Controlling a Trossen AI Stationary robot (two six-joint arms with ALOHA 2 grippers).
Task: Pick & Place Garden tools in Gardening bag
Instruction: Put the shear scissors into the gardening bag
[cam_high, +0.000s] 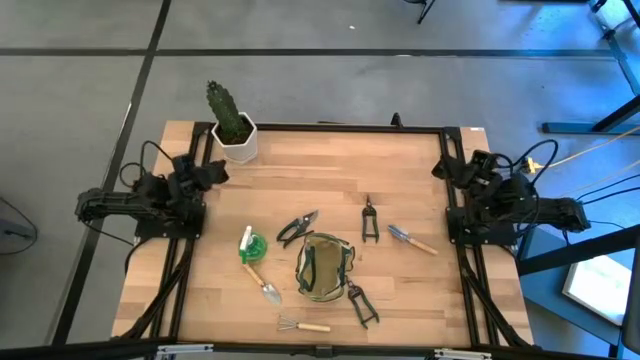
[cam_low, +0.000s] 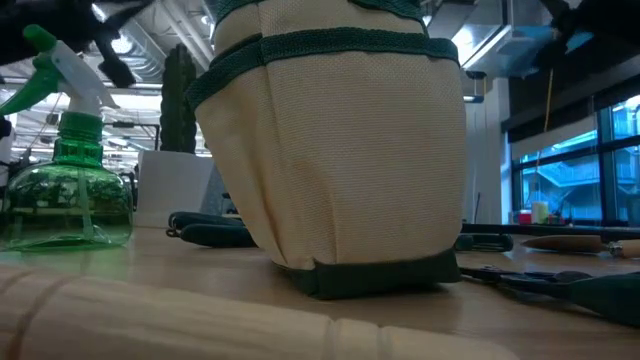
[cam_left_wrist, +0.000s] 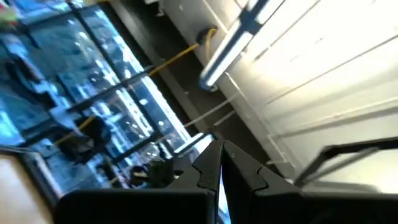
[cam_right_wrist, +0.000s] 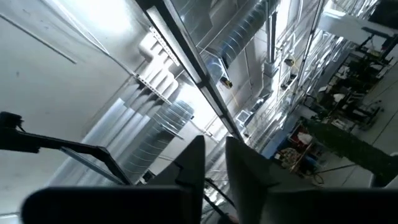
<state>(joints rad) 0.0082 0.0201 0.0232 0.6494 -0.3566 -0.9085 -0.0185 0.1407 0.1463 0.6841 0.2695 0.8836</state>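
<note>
**Soft bag, hard tools: none taken up yet**

High view. On the pale wooden desk, toward the front middle: small soft green-trimmed cream fabric tote bag, mouth upward. Scattered around it, all outside:
- green round-bodied plastic spray bottle and wooden-handled metal trowel on the left-arm side;
- dark pruning shears just behind the bag;
- slim dark snips and blue-bladed wooden-handled hand tool on the right-arm side;
- second dark pruner touching or nearly touching the bag's front corner;
- little wire rake with wooden handle nearest the front edge.

Left gripper and right gripper folded back at their own desk edges, well apart from every tool.

Low view. Bag walls plainly cloth, likely to sag if pushed; best lowered into from above, without leaning on the rim. Bottle see-through, probably light, smooth and prone to roll; better taken at the neck.

Left wrist view. Dark fingers pressed together, gripping nothing, aimed at the ceiling.

Right wrist view. Dark fingers a little apart, nothing between them.

Judged for handling: trowels, rake and hand tool stiff and light, wooden handles the surest hold, at mid-handle. Shears and snips heavier for their size, slick metal, liable to swing open; better clamped across both handles near the pivot.
</note>
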